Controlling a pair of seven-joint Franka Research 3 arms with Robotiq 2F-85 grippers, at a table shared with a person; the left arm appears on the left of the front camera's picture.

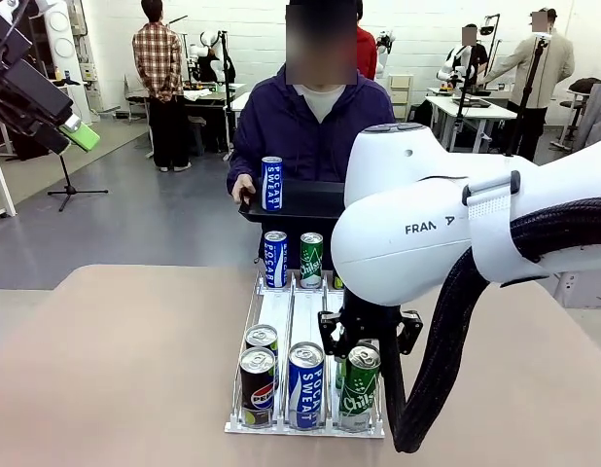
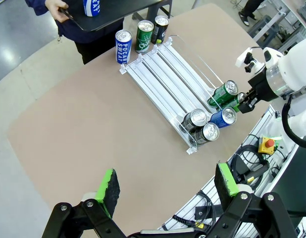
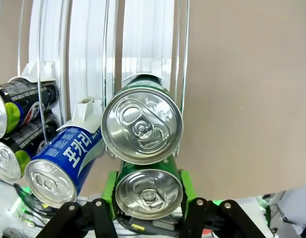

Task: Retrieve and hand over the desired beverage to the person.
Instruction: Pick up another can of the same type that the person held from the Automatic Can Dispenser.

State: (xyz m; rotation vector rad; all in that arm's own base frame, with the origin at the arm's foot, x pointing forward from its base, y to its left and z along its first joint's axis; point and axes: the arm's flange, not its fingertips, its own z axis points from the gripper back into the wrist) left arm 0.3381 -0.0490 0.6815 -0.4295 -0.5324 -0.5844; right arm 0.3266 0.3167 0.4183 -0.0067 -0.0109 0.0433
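A green can point(image 3: 149, 193) is gripped by the right gripper point(image 3: 149, 198) at the near end of the white can rack point(image 1: 281, 316), in its right lane, w/ a 2nd green can point(image 3: 142, 130) seen just beyond it in the wrist view. A blue Pocari Sweat can point(image 1: 305, 384) and a Pepsi can point(image 1: 257, 387) are stood in the neighbouring lanes. The left gripper point(image 2: 165, 186) is held high over the table point(image 1: 116, 370), pads wide apart, nothing between them. A black tray point(image 1: 305, 199) carrying 1 blue can point(image 1: 271, 183) is held by the person point(image 1: 315, 122) at the far side.
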